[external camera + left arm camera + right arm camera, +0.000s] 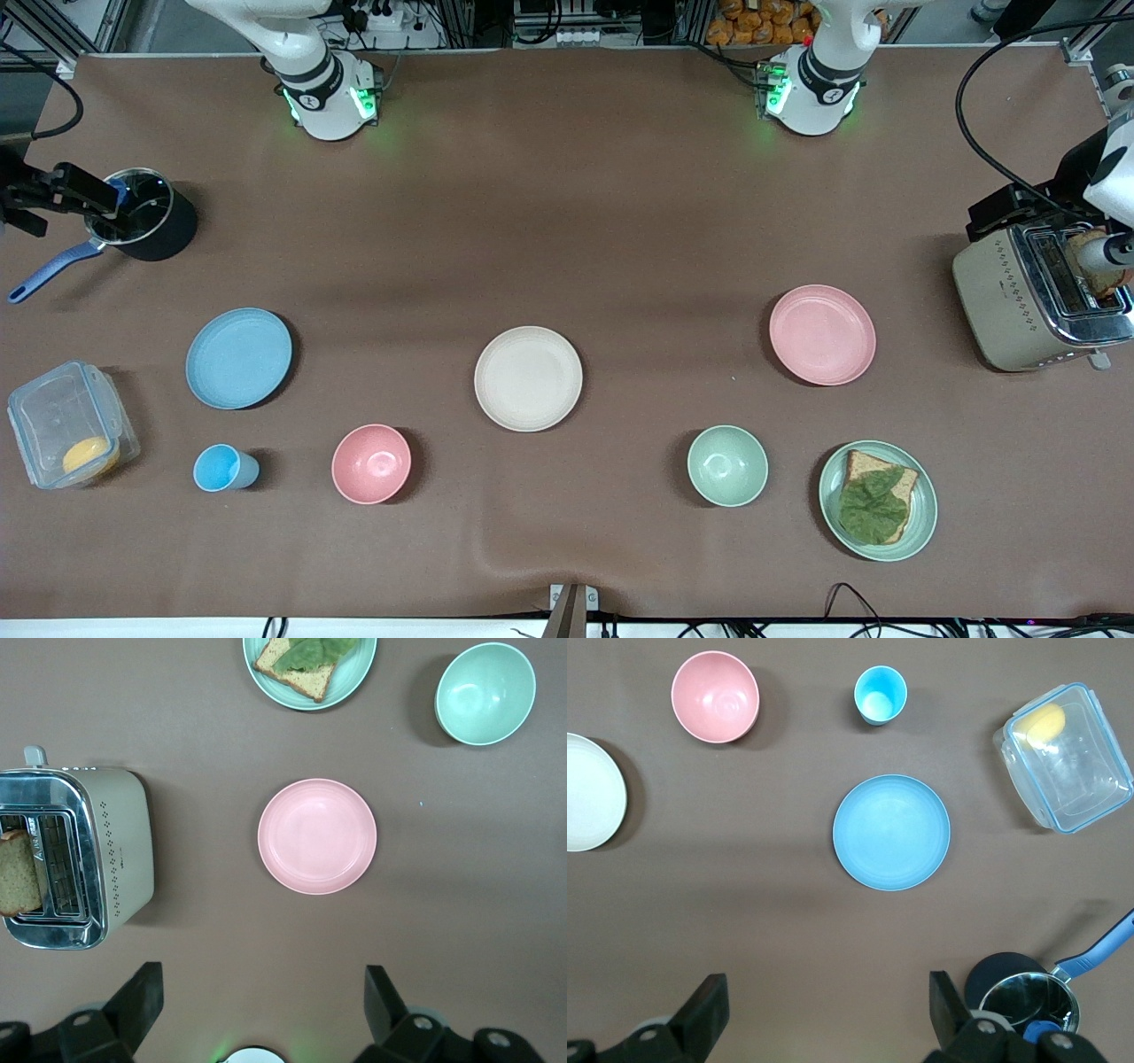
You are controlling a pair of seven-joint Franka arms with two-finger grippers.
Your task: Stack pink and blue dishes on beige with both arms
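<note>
The beige plate (528, 378) lies mid-table. The pale pink plate (822, 334) lies toward the left arm's end, and the light blue plate (238, 358) toward the right arm's end. All three are bare and apart from each other. In the left wrist view my left gripper (263, 974) hangs open high over bare table beside the pink plate (317, 836). My right gripper (827, 979) hangs open in the same way beside the blue plate (891, 832). Neither holds anything. The arms' bases and both grippers show in the front view.
A toaster (1019, 297) holding a bread slice stands at the left arm's end. A green plate (877, 501) with bread and a leaf, a green bowl (727, 465), a pink bowl (371, 463) and a blue cup (224, 468) line the near side. A clear box (66, 424) and a dark pot (146, 226) sit at the right arm's end.
</note>
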